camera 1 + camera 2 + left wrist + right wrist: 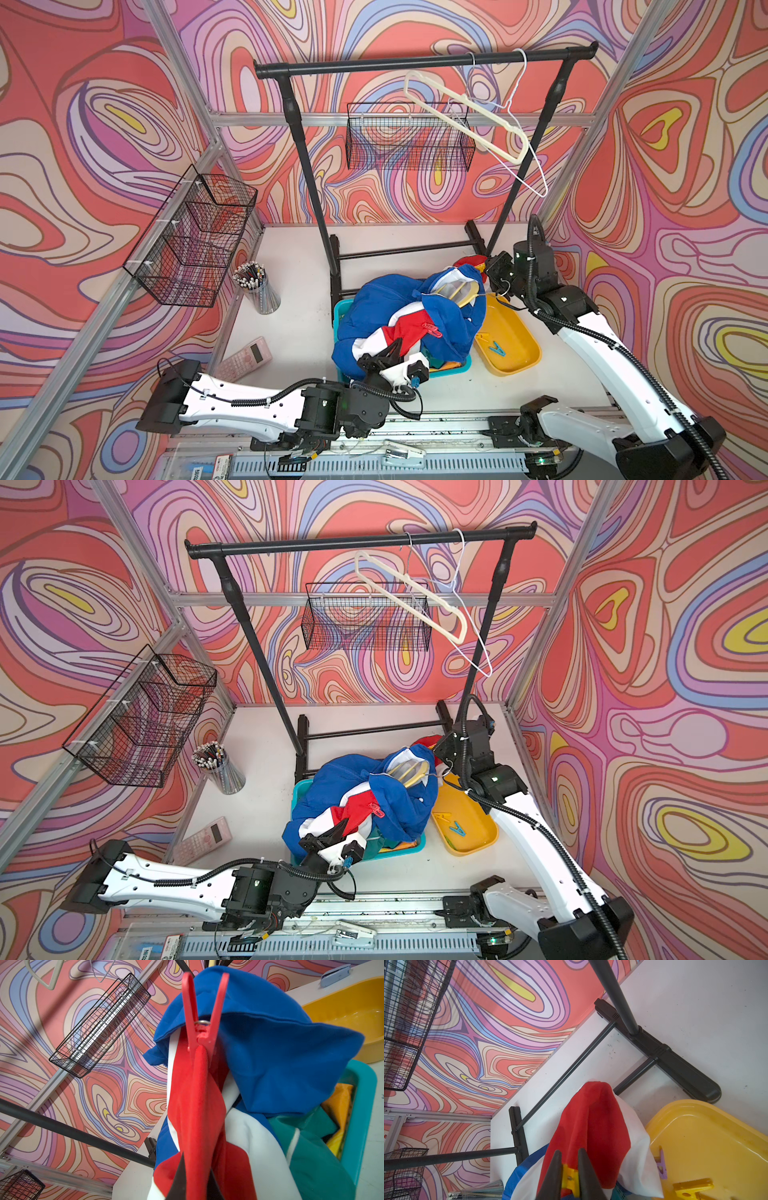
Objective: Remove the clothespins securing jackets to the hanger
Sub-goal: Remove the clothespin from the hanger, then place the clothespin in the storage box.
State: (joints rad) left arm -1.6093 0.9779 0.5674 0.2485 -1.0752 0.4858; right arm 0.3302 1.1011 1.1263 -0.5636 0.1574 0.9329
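red clothespin (202, 1028), yellow clothespin (571, 1176), on blue jacket (280, 1053)

Wall panels printed with swirling coral, pink, lilac and yellow bands (104, 124) enclose three sides, framed by silver aluminium rails (249, 118). A matte white tabletop (299, 299) carries a black tubular metal garment rack (415, 65). A black wire-mesh basket (409, 141) hangs on the back rail, and a partitioned black wire basket (195, 241) hangs on the side rail. The light is bright and even.

crumpled blue jacket (386, 299) lies heaped, a red clothespin (432, 329) and a yellow clothespin (570, 1178) clipped to its folds.
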